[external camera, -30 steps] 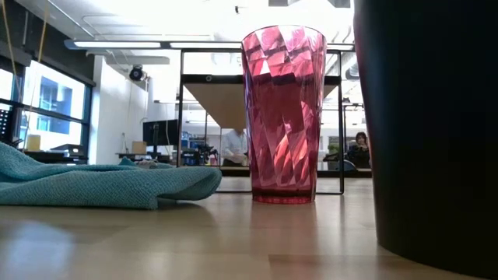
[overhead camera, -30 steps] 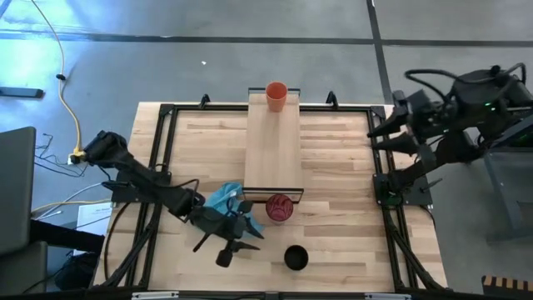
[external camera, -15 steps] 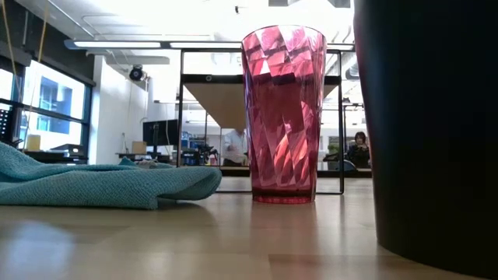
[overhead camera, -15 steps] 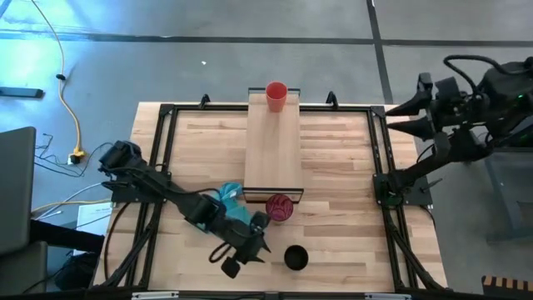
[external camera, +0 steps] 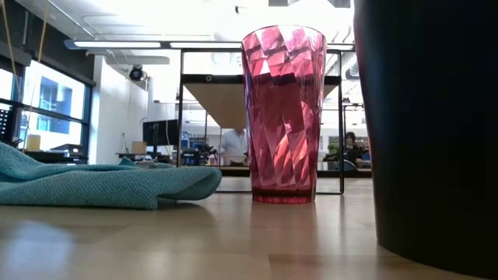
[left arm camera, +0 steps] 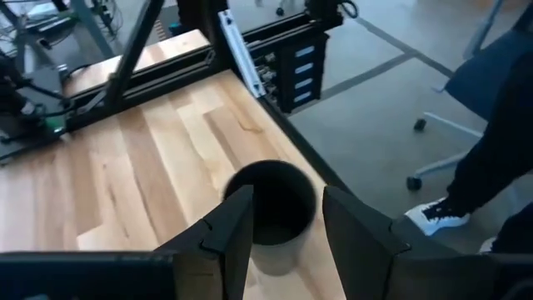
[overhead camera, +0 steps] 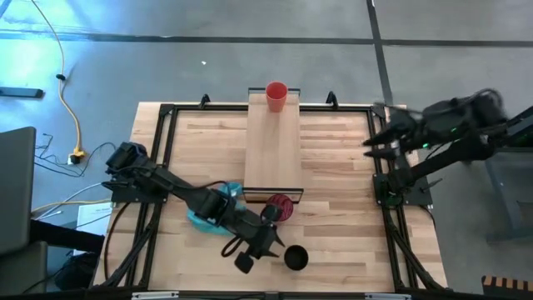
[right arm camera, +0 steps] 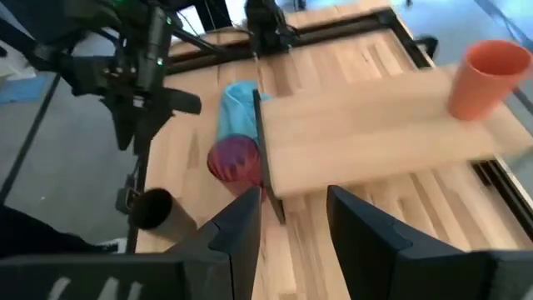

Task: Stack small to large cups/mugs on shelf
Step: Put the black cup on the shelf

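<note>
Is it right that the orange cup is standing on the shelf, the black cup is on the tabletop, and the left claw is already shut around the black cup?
Not quite. The orange cup does stand on the shelf and the black cup on the tabletop, but the left claw is open, not shut on it. The left wrist view shows its fingers spread, with the cup just ahead of them.

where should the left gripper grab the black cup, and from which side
Take the black cup by its rim and upper wall, coming down from above. It stands upright with its mouth open, so one finger can go inside and one outside. The left gripper is open and already pointing towards it. The pink cup stands close on the shelf side, so a sideways approach from there looks cramped.
</note>
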